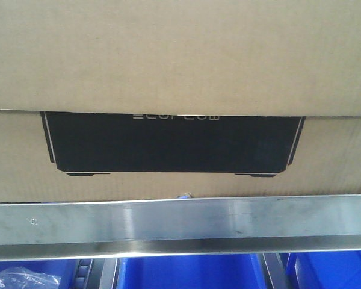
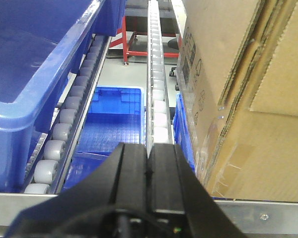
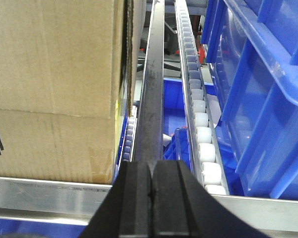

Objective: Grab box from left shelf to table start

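Box (image 1: 168, 54): sits on the left shelf (image 1: 180, 221), not yet moved (tabletop unseen).
Left end effector (image 2: 148, 151): clenched, empty, just beside the box's left face.
Right end effector (image 3: 150, 168): clenched, empty, opposite side; likely flanking to squeeze it out.

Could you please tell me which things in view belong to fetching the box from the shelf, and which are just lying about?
Job:
large brown corrugated cardboard box with a black printed panel
metal shelf with brushed steel front rail
black left tool, shut
black right tool, shut

Lying about:
blue plastic bins
crumpled clear plastic bag
red metal frame behind
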